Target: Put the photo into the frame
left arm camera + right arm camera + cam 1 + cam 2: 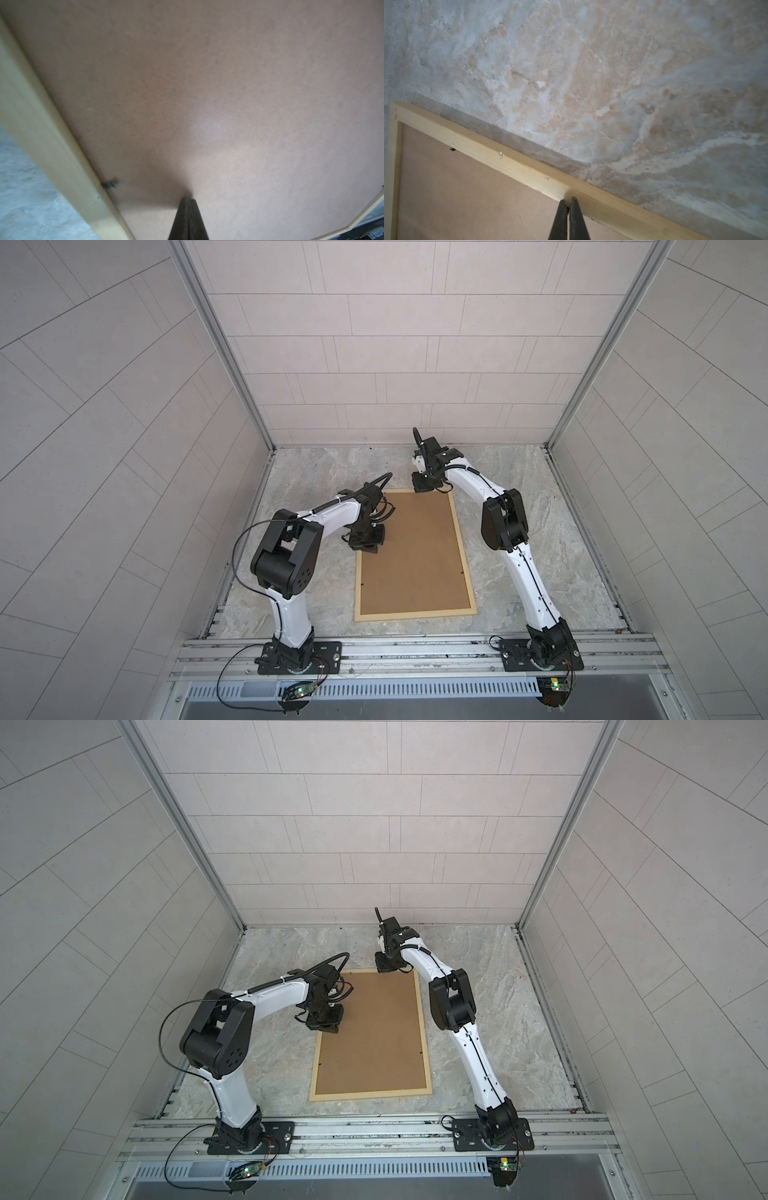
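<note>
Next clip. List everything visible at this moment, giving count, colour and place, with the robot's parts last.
frame: one, pale wood, flat on the middle of the table.
backing board: one, brown, lying inside the frame and filling it.
photo: none visible in any view.
table: one, grey-beige marbled, under everything.
walls: three, pale grey tiled, around the table.
left gripper: one, black, shut, tips at the backing board near the frame's left bar.
right gripper: one, black, shut, tips at the frame's far bar.

Tool [569, 201] closed; tip at frame [508, 160]
</note>
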You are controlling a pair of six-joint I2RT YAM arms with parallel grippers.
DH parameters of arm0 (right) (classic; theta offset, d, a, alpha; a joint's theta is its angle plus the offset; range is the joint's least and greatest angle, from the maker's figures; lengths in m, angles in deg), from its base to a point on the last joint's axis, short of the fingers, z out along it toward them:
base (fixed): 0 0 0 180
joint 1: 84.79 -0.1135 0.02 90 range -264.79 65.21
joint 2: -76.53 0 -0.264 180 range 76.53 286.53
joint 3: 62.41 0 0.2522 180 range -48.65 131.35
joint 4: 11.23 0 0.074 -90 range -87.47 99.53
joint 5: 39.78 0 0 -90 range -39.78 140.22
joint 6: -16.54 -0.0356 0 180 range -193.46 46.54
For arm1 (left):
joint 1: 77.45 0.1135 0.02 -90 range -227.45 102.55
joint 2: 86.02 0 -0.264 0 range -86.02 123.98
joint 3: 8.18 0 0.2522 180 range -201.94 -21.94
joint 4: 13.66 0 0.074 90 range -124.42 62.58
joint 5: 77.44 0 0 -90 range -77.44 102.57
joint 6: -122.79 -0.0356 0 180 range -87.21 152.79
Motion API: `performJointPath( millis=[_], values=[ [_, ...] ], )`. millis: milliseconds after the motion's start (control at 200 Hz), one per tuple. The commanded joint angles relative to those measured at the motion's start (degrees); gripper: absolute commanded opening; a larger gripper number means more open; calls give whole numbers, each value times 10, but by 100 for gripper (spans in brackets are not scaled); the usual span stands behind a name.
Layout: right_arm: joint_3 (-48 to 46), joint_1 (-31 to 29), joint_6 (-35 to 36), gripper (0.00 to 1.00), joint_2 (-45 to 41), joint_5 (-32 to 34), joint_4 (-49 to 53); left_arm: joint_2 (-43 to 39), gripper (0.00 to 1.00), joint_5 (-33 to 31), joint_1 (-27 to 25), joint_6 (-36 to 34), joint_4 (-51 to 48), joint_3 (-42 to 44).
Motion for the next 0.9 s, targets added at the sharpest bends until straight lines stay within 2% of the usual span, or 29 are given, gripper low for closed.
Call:
performJointPath(
  millis=[0,600,896],
  values=[
    [-20,-2,1,0,11,7,11,11,2,-8,3,-3,-1,0],
    [-66,-11,-4,0,8,14,33,9,2,-11,2,-2,-3,-2],
    [-132,-17,-18,0,-9,15,2,8,2,-13,3,-4,-4,-4]
  ],
)
